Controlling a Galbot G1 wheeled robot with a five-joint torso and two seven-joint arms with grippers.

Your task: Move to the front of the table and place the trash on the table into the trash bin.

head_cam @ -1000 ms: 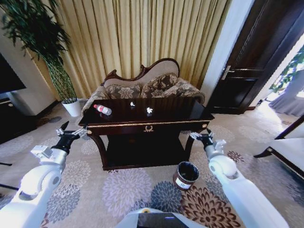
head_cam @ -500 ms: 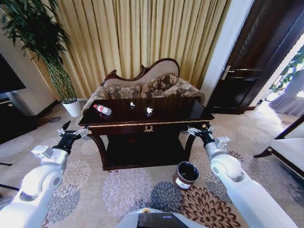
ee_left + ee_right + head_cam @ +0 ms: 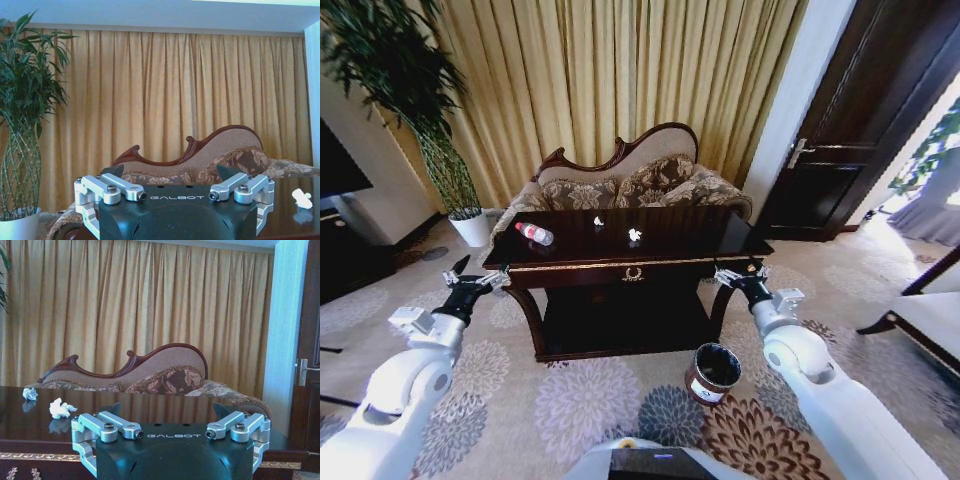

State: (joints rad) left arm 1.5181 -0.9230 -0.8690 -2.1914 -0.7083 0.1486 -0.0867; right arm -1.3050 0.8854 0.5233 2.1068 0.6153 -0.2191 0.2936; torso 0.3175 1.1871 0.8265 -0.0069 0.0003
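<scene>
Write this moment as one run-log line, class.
left gripper: open, left of table | right gripper: open, at right corner | bottle, scraps on table | bin on floor

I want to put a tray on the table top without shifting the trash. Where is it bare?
The table is bare on its right half, from the larger white scrap to the right edge, and along the front edge. The left end is crowded: bottle and smaller scrap.

The tabletop (image 3: 670,232) is dark glossy wood, mirroring crumpled white paper scraps (image 3: 635,233) and a clear plastic bottle (image 3: 535,233). Beside it, each end effector (image 3: 167,412) shows brushed metal links on matt black plastic.
</scene>
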